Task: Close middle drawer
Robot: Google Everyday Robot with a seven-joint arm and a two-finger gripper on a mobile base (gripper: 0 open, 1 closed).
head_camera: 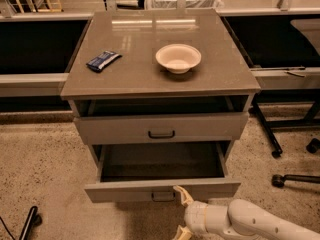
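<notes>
The middle drawer (125, 190) is pulled far out of the grey cabinet (150, 79). It is a deep, empty tray with a low flat front panel and a small dark centre handle (163, 196). My gripper (178, 213) is at the bottom of the view, just below and right of that handle, on a cream arm coming in from the lower right. Its fingers are spread apart and hold nothing. The upper fingertip (180, 192) is in front of the drawer's front panel.
The drawer above, with a taller front and a black loop handle (161, 134), stands slightly open. A cream bowl (178, 58) and a dark snack packet (103, 60) lie on the cabinet top. Chair legs with castors (277, 153) stand at the right. A dark object (29, 224) lies on the floor at lower left.
</notes>
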